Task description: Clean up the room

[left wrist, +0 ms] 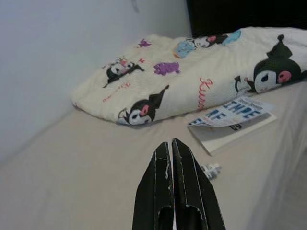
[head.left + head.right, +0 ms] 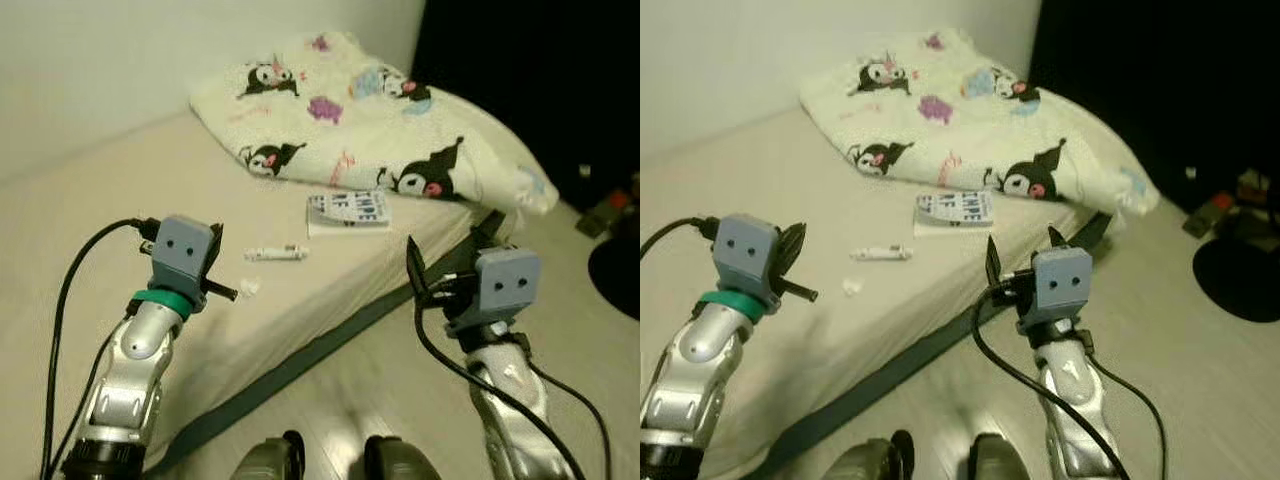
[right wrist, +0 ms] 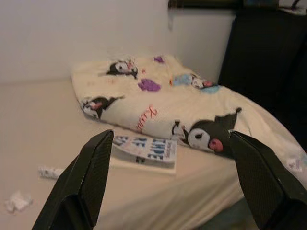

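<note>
The robot stands at the edge of a low bed with a beige sheet, by a white wall. A folded blanket printed with cartoon characters lies at the far end. Just in front of it rests a book, and near that a small white tube and a crumpled scrap of tissue. The left gripper hovers above the sheet with its 2 fingers pressed together, holding nothing. The right gripper is raised beside the bed's edge, its 2 fingers spread wide apart and empty.
</note>
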Tool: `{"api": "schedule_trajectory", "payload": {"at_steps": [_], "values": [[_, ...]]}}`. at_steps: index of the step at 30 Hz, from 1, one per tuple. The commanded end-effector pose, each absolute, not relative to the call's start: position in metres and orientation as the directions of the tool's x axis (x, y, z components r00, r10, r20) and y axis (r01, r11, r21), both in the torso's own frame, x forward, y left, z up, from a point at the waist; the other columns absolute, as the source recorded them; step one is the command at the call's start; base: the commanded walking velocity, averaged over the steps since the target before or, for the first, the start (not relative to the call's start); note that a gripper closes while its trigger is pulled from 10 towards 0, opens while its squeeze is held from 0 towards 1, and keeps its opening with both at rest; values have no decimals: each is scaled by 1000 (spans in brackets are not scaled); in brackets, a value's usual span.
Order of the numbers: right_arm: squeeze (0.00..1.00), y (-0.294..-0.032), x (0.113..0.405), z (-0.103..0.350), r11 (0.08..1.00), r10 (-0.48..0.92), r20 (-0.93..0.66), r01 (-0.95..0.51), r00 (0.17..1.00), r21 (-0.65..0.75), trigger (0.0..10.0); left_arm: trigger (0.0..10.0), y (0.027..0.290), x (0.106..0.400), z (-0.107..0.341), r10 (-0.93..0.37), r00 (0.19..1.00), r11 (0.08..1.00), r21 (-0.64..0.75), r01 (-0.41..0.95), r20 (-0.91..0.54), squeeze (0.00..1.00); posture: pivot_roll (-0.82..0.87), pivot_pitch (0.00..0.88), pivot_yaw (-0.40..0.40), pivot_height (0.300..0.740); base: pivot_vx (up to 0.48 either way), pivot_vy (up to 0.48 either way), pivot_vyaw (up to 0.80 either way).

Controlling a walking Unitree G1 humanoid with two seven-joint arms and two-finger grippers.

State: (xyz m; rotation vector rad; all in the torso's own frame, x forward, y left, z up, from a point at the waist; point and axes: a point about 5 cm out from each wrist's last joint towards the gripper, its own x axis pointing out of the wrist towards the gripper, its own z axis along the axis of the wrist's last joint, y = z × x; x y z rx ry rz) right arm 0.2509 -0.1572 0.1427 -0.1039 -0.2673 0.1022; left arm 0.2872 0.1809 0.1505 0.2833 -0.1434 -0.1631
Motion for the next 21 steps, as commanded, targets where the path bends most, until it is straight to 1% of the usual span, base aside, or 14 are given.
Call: {"api": "schedule_trajectory", "payload": {"at_steps": [1, 2, 3, 4, 6, 8, 10, 13, 21], "values": [[0, -159, 246, 142, 987, 130, 243, -102, 961, -124, 10000, 10000, 184, 283, 149, -165, 981, 947, 295, 129, 102, 0, -71, 182, 81, 740, 0, 0, 0], [0, -160, 246, 143, 984, 140, 241, -107, 960, -145, 10000, 10000, 186, 282, 149, -158, 982, 946, 299, 122, 101, 0, -73, 186, 81, 740, 0, 0, 0], [0, -160, 246, 143, 984, 140, 241, -107, 960, -145, 10000, 10000, 186, 282, 149, -158, 982, 946, 299, 122, 101, 0, -73, 186, 81, 740, 0, 0, 0], [0, -162, 245, 145, 989, 110, 241, -82, 964, -123, 10000, 10000, 188, 280, 149, -152, 984, 946, 301, 117, 97, 0, -87, 200, 91, 740, 0, 0, 0], [0, -163, 244, 148, 988, 108, 251, -77, 962, -131, 10000, 10000, 189, 279, 149, -154, 984, 946, 302, 120, 91, 0, -90, 210, 100, 740, 0, 0, 0], [0, -174, 243, 153, 995, 47, 261, -22, 964, -97, 10000, 10000, 186, 277, 149, -180, 981, 940, 307, 148, 78, 0, -88, 221, 111, 740, 0, 0, 0], [0, -181, 242, 155, 995, 25, 262, 2, 965, -103, 10000, 10000, 184, 278, 151, -195, 978, 937, 309, 164, 75, 0, -99, 222, 120, 740, 0, 0, 0], [0, -185, 242, 158, 990, 36, 268, 3, 963, -141, 10000, 10000, 183, 282, 153, -207, 975, 934, 311, 174, 79, 0, -104, 225, 121, 740, 0, 0, 0], [0, -186, 244, 162, 989, 46, 272, -5, 961, -151, 10000, 10000, 185, 286, 159, -201, 976, 935, 314, 165, 87, 0, -102, 232, 126, 740, 0, 0, 0]]}}
